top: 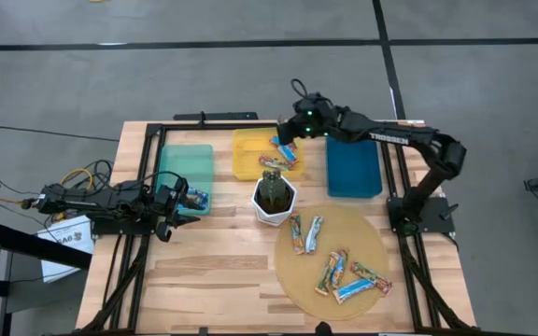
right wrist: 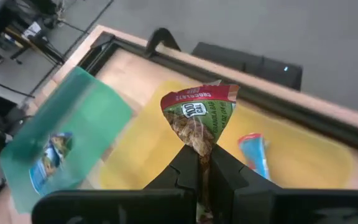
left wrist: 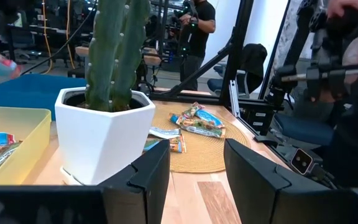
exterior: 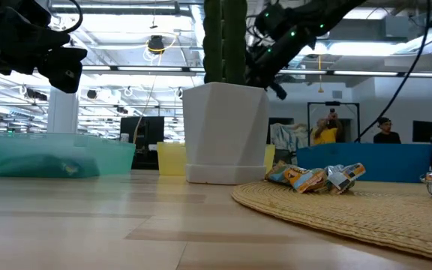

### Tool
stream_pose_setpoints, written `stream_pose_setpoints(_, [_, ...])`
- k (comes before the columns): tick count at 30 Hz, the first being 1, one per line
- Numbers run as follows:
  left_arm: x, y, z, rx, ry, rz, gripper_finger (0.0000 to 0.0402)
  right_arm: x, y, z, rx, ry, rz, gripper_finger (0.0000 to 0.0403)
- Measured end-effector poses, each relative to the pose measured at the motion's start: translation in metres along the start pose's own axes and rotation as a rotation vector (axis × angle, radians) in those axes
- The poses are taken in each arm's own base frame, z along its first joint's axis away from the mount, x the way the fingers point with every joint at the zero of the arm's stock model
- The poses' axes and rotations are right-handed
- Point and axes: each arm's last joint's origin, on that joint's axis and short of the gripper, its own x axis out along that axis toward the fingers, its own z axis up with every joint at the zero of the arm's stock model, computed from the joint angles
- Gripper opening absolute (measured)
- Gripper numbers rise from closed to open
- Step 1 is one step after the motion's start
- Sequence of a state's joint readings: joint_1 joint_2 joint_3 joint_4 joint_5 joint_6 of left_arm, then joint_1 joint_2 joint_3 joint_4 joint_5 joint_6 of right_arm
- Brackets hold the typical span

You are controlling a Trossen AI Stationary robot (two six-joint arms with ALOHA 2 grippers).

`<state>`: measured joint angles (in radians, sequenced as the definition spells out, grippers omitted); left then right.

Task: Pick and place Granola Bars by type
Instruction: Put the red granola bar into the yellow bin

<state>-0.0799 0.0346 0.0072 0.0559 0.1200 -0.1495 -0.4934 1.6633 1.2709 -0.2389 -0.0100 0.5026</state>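
My right gripper [right wrist: 201, 169] hangs over the yellow tray [top: 248, 154] at the table's far side, shut on a granola bar in a green and red wrapper [right wrist: 199, 112]. Other bars [top: 282, 155] lie in the yellow tray, and one bar [top: 197, 198] lies in the green tray [top: 183, 168]. Several more bars [top: 342, 271] lie on the round woven mat [top: 297, 273]. My left gripper [left wrist: 195, 175] waits open at the table's left edge, level, pointing at the white pot [left wrist: 104, 134]. My right gripper pinches the green and red bar by one narrow end [right wrist: 200, 144] between its two fingers. The rest of the bar sticks out past the fingertips, its wrapper flared wide at the free end. The fingers slant downward. The bar is lifted clear above the yellow tray.
A white pot with a cactus [top: 274, 196] stands mid-table between the trays and the mat. A blue tray [top: 353, 168] sits at the far right. People stand in the room behind the table [exterior: 327, 127].
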Motion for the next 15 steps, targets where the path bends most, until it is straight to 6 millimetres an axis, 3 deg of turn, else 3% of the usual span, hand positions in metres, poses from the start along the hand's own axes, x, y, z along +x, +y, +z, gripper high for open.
stream_pose_setpoints(15, [0.000,0.000,0.000,0.000,0.000,0.006,0.0144,0.058,-0.015,-0.036,0.183,0.208,-0.045,0.0007])
